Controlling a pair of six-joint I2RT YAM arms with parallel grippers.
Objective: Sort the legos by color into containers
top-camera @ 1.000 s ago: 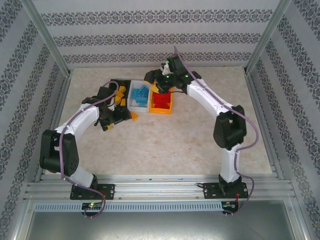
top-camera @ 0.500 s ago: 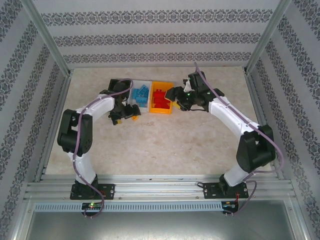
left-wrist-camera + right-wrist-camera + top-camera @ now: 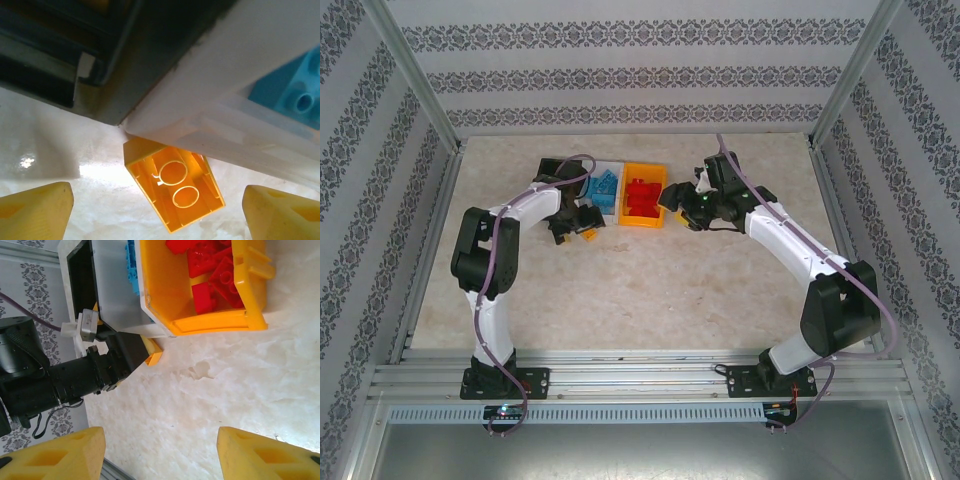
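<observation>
From above, the left end effector (image 3: 577, 222) hangs at the near side of the white bin (image 3: 607, 167), over a loose yellow brick (image 3: 588, 234) on the surface (image 3: 650, 290). The right end effector (image 3: 682, 205) sits beyond the orange bin (image 3: 642, 172), on the far side from the white bin.

In the left wrist view, the yellow brick (image 3: 175, 187) lies hollow side up, one corner touching the white bin's (image 3: 225, 100) wall. The left end effector (image 3: 157, 212) is wide, a fingertip on each side and clear of the brick. A good grasp likely means centring first, then pinching the brick's long flat sides. A finger that catches the bin's wall could shove the joined row. Blue bricks (image 3: 295, 90) fill the white bin, so the black bin (image 3: 75, 40) beside it looks like the goal.

In the right wrist view, the right end effector (image 3: 162, 455) is parted with nothing between its fingers. Red bricks (image 3: 210, 270) lie in the orange bin (image 3: 215, 322) next to the white bin (image 3: 115, 285). It does best to keep away.
</observation>
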